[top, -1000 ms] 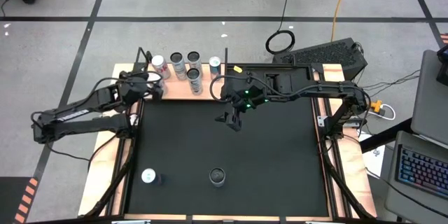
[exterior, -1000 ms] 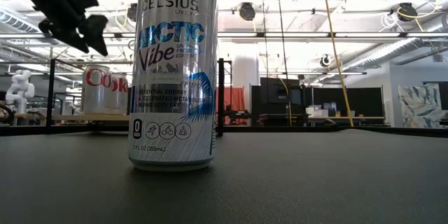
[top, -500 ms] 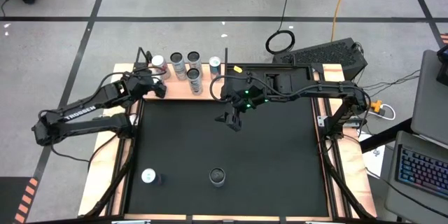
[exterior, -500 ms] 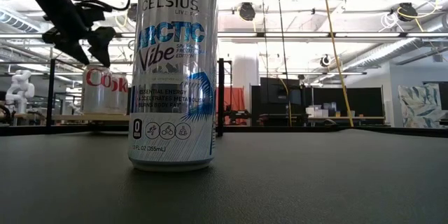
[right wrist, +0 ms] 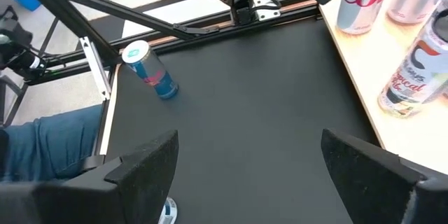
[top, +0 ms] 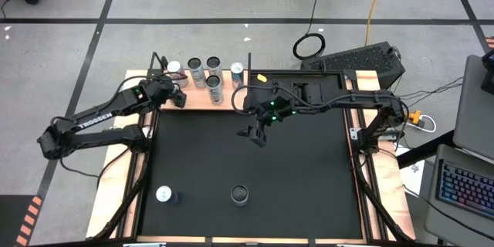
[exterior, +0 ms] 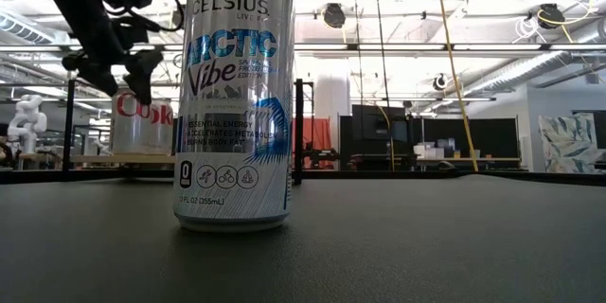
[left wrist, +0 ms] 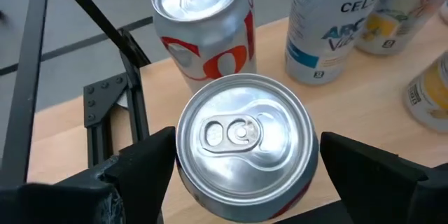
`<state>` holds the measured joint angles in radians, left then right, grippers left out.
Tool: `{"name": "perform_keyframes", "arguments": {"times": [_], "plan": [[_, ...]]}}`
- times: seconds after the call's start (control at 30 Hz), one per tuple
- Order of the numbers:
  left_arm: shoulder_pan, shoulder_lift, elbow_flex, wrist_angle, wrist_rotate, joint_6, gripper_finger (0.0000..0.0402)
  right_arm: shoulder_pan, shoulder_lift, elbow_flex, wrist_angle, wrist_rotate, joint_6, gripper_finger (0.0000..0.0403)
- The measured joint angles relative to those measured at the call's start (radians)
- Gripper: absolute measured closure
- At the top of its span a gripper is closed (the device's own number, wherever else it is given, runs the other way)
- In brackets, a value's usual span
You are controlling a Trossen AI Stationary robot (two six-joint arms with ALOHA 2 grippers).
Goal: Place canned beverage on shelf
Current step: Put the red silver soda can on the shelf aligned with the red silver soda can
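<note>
The shelf (top: 197, 100) is a light-wood board at the mat's far edge, with several cans standing on it. My left gripper (top: 177, 96) is open above the shelf's left part. Its fingers stand on either side of a red-and-silver cola can (left wrist: 245, 133), which stands upright on the board. A second cola can (left wrist: 201, 21) stands just behind it. In the low view the left gripper's fingertips (exterior: 112, 64) are at the height of the can's top. My right gripper (top: 258, 133) is open and empty over the mat's far middle.
A Celsius can (top: 240, 194) and a blue-and-red can (top: 164, 194) stand on the black mat near its front edge. The shelf's black corner rods (left wrist: 133, 63) rise beside the left gripper. A person's leg in blue (right wrist: 49, 140) shows beyond the mat's edge.
My left gripper has gone toward the table's right edge and a little down. It has moved from beside the shelf's left end to over the cola can there, and has turned slightly. The cans and my right arm have kept still.
</note>
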<state>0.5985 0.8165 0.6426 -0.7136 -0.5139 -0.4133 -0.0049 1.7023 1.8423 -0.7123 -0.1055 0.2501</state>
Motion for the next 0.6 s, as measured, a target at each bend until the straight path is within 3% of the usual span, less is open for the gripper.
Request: {"name": "perform_keyframes", "arguments": {"times": [0.43, 0.6], "plan": [[0.026, 0.016, 0.000, -0.003, 0.008, 0.028, 0.0050, 0.038, 0.000, 0.000, 0.000, 0.001, 0.000, 0.0073], [0.026, 0.016, 0.000, -0.002, 0.014, 0.034, 0.0074, 0.039, 0.000, 0.000, 0.000, 0.006, 0.000, 0.0073]]}}
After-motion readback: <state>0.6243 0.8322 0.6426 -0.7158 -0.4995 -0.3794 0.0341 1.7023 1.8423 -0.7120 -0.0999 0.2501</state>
